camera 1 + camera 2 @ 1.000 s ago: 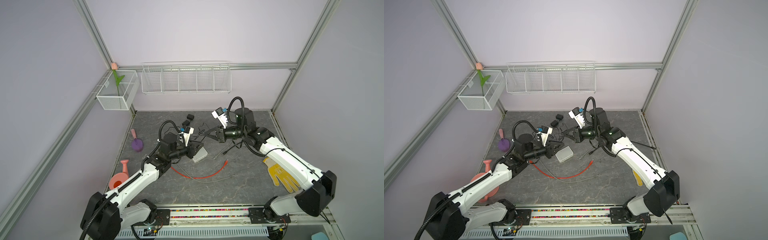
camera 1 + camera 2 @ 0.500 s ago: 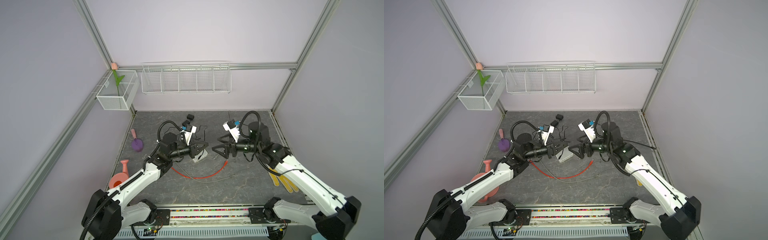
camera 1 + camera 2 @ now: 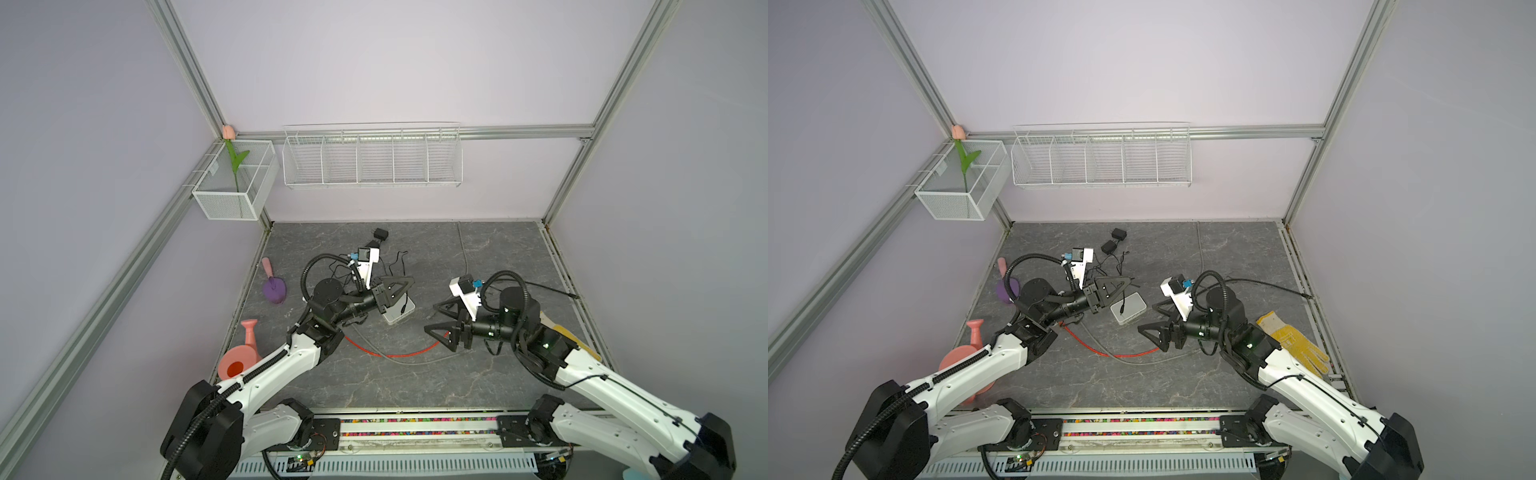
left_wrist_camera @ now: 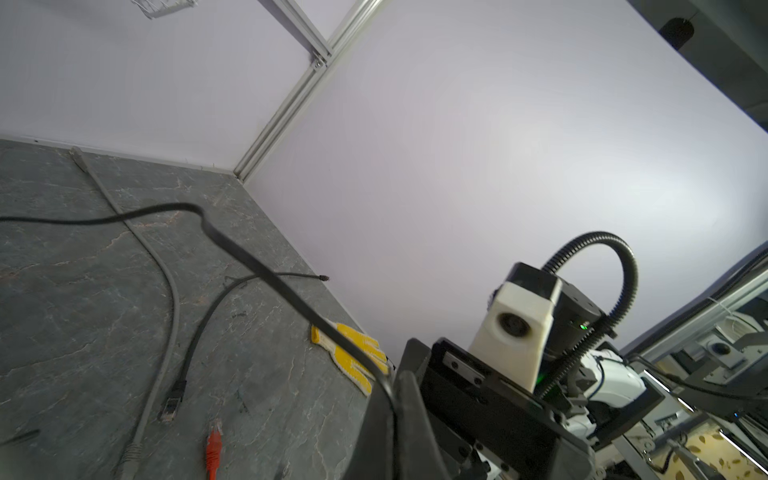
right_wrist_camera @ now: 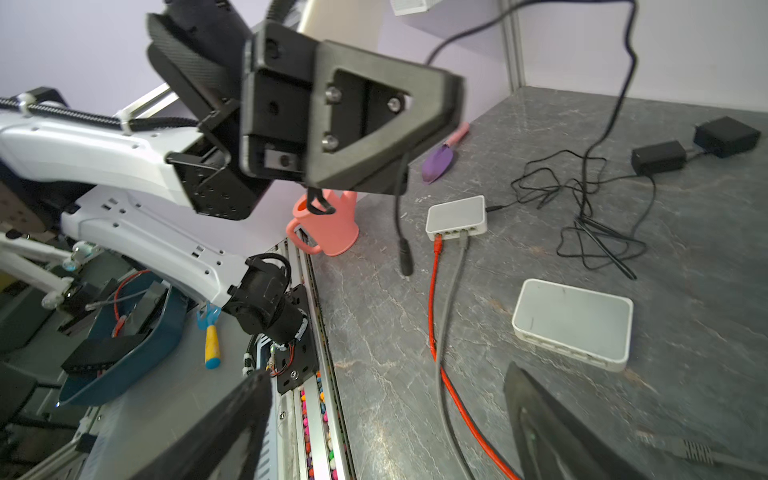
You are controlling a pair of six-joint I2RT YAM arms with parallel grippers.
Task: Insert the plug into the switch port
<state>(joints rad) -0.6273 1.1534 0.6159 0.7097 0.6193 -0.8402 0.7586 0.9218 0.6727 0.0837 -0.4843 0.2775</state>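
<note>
My left gripper (image 3: 410, 283) (image 3: 1130, 283) is shut on a thin black cable (image 4: 266, 274). Its black barrel plug (image 5: 405, 257) (image 3: 1121, 309) dangles below the fingers, high above a white switch (image 3: 399, 312) (image 3: 1128, 308) that lies on the grey floor. In the right wrist view that switch (image 5: 573, 320) has no cables in it. A second white switch (image 5: 457, 216), farther off, carries a red and a grey cable. My right gripper (image 3: 434, 319) (image 3: 1148, 318) (image 5: 386, 386) stands open and empty to the right of the first switch, high over the red cable (image 3: 390, 355).
A pink watering can (image 3: 239, 361) and a purple scoop (image 3: 274, 289) lie at the left. Two black adapters (image 3: 1119, 235) with tangled wires sit at the back. A yellow glove (image 3: 1293, 343) and a loose black cable (image 3: 1266, 284) lie on the right. Wire baskets hang on the walls.
My right gripper has opened and drawn back from the back middle toward the front right. My left gripper, still shut on the cable, has moved up.
</note>
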